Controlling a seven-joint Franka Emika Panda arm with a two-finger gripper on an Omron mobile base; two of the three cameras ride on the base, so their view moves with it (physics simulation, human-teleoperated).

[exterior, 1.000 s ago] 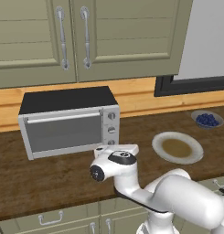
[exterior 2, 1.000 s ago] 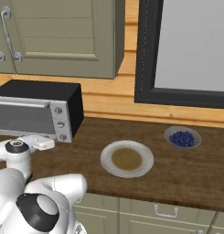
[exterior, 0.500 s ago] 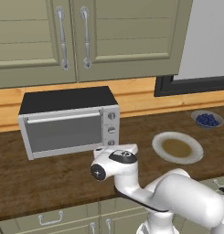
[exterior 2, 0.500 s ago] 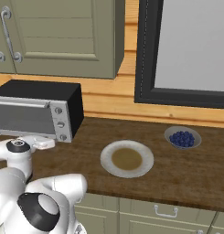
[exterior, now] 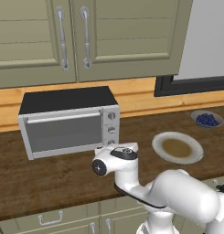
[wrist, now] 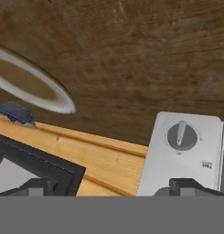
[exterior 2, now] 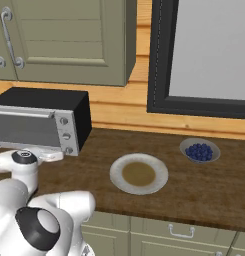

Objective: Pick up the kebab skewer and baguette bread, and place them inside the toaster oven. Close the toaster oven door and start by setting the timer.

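The silver toaster oven [exterior: 70, 119] [exterior 2: 41, 120] with a black top stands at the back left of the wooden counter. Its door [exterior: 63, 131], grey glass under a long bar handle, is shut. Three round knobs [exterior: 111, 130] line its right side. My gripper [wrist: 115, 188] hovers just in front of the oven's lower right corner, open, with nothing between its dark fingertips [wrist: 191, 186]. In the hand view the silver control panel fills the lower right, with one knob [wrist: 181, 135] close ahead. The kebab skewer and the baguette bread are out of view.
A round cream plate [exterior: 177, 147] [exterior 2: 139, 173] [wrist: 31, 87] with a brown centre lies right of the oven. A small bowl of dark blue berries [exterior: 208, 119] [exterior 2: 199, 151] sits further right by the dark window frame [exterior 2: 159, 75]. Green wall cabinets [exterior: 86, 36] hang above.
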